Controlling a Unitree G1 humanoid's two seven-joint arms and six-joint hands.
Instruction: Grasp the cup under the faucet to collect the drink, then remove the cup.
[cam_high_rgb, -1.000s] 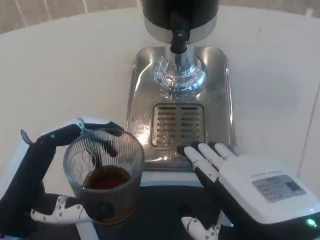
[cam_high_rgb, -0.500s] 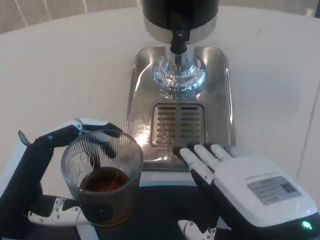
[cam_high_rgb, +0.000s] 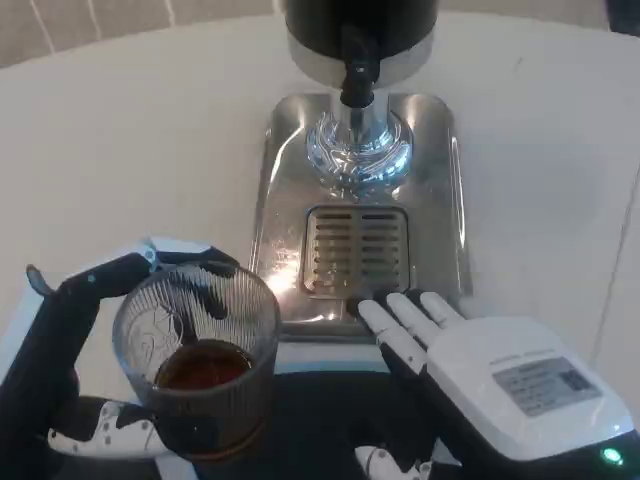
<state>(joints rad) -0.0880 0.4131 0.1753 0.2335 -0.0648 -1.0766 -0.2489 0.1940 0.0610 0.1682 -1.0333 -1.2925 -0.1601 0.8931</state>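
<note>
White-backed right hand (cam_high_rgb: 500, 375) with grey label, green light; left hand (cam_high_rgb: 70, 330) black, thumb partly white.

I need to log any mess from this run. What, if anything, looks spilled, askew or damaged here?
Nothing stands out. The ribbed glass cup sits upright in the left hand with dark drink at its bottom, the steel drip tray shows only reflections, and the right hand hovers at the tray's near edge.

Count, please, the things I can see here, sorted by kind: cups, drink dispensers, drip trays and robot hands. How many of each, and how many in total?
Cups: 1, the ribbed glass cup holding dark drink, held by the left hand.
Drink dispensers: 1, the black dispenser.
Drip trays: 1, the steel drip tray.
Robot hands: 2, the left hand and the right hand.
Total: 5.
</note>
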